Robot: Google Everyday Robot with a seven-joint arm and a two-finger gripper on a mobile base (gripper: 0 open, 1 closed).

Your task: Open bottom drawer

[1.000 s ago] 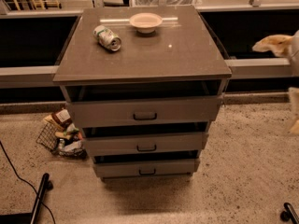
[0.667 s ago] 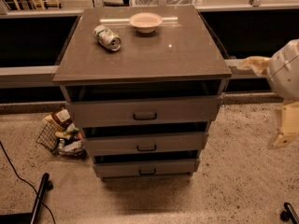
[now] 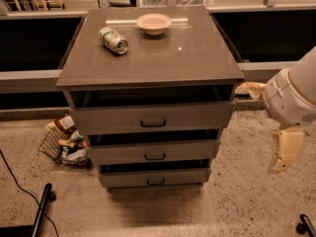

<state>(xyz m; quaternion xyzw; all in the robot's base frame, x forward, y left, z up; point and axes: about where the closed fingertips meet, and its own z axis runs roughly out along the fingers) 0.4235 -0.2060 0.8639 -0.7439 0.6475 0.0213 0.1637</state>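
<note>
The bottom drawer [image 3: 182, 177] is the lowest and narrowest of three grey fronts on the cabinet [image 3: 148, 63]. Its small dark pull handle [image 3: 155, 181] sits at the middle of the front. A dark gap shows above the front. My gripper [image 3: 270, 125] is at the right edge of the camera view, beside the cabinet's right side at the height of the top and middle drawers. It is well to the right of the bottom drawer and above it, touching nothing. Its two tan fingers [image 3: 248, 89] are spread apart and hold nothing.
A crushed can [image 3: 113, 39] and a small bowl [image 3: 154, 22] rest on the cabinet top. A wire basket of trash [image 3: 66, 143] stands on the floor at the cabinet's left. A black cable and a stand [image 3: 42, 209] lie at the lower left. A caster [image 3: 305, 226] shows at the lower right.
My arm and gripper have come further into view from the right edge, moving left and down towards the cabinet's side. The drawers have not moved.
</note>
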